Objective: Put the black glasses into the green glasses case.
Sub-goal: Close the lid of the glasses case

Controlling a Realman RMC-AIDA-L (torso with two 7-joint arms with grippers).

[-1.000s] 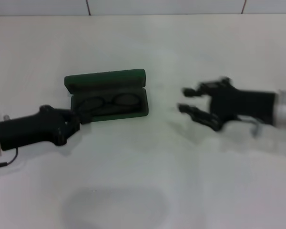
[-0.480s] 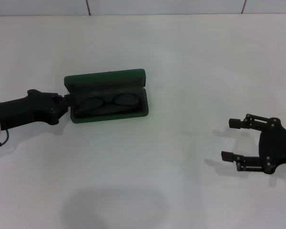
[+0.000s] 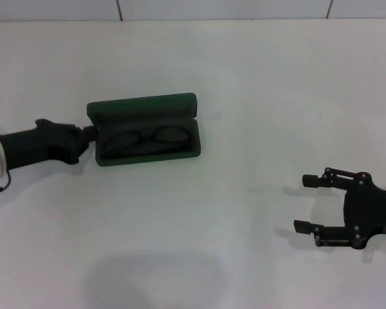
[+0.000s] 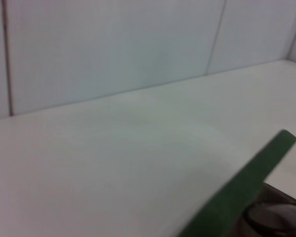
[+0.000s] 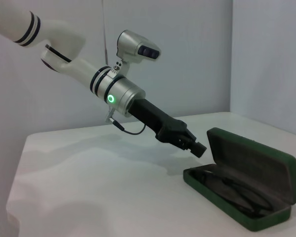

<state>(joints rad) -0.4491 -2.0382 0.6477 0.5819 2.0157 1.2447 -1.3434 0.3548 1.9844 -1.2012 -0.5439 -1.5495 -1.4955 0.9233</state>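
Note:
The green glasses case (image 3: 145, 107) lies open at the table's middle left, lid raised at the back. The black glasses (image 3: 145, 138) lie folded inside on the dark lining. My left gripper (image 3: 89, 132) is shut, its tip at the left end of the case by the lid's corner; I cannot tell if it touches. The left wrist view shows the lid's green edge (image 4: 246, 185) close up, part of the glasses, the table and the wall. My right gripper (image 3: 307, 203) is open and empty, low over the table far to the right front. The right wrist view shows the case (image 5: 266, 165), the glasses (image 5: 232, 190) and the left gripper (image 5: 197, 147).
The white table (image 3: 244, 77) meets a tiled wall (image 3: 219, 8) at the back. A faint round shadow (image 3: 151, 280) lies on the table near the front.
My right gripper has drawn back from near the case to the right front. My left gripper has moved from the case's front left corner up to its left end.

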